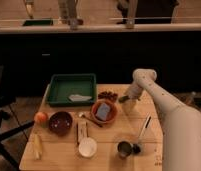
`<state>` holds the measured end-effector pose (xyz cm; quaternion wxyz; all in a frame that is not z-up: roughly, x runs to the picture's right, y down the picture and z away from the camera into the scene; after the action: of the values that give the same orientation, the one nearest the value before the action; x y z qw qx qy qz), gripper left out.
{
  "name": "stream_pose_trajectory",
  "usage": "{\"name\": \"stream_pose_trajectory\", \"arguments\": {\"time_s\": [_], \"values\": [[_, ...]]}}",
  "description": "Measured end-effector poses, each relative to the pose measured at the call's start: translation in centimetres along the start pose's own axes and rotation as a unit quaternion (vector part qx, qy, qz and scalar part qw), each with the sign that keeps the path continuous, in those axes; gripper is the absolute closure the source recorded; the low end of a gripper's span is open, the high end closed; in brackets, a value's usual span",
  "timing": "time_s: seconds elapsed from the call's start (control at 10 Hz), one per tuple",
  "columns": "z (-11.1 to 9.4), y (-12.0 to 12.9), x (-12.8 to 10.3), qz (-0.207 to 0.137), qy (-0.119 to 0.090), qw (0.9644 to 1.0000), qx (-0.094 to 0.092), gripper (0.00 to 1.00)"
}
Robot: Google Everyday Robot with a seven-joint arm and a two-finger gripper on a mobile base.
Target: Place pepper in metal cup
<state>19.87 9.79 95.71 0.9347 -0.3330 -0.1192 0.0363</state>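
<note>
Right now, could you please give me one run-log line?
gripper: low, beside orange bowl | metal cup: beside spoon, apart from gripper | pepper: unclear

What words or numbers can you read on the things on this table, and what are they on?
None can be read anywhere.
Blue-grey packet in the orange bowl: any print is too blurred to read.
Metal cup: no writing shows.
Green tray: no writing shows.
Gripper, over the far right part of the table, beside the orange bowl: no writing shows.
</note>
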Motion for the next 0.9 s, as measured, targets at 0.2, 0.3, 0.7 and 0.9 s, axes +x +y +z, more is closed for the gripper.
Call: {"name": "stream_pose_trajectory", "arguments": {"time_s": [0.2, 0.3, 0.7, 0.9], "values": [[0.09, 0.35, 0.18, 0.01, 0.004, 0.9999, -0.012, 0.2], [0.16, 0.29, 0.29, 0.015, 0.009, 0.9997, -0.017, 0.2], [0.55, -0.05, 0.1, 0.035, 0.024, 0.9982, -0.042, 0.2], [0.58, -0.08, 0.13, 0.038, 0.025, 0.998, -0.044, 0.2]]}}
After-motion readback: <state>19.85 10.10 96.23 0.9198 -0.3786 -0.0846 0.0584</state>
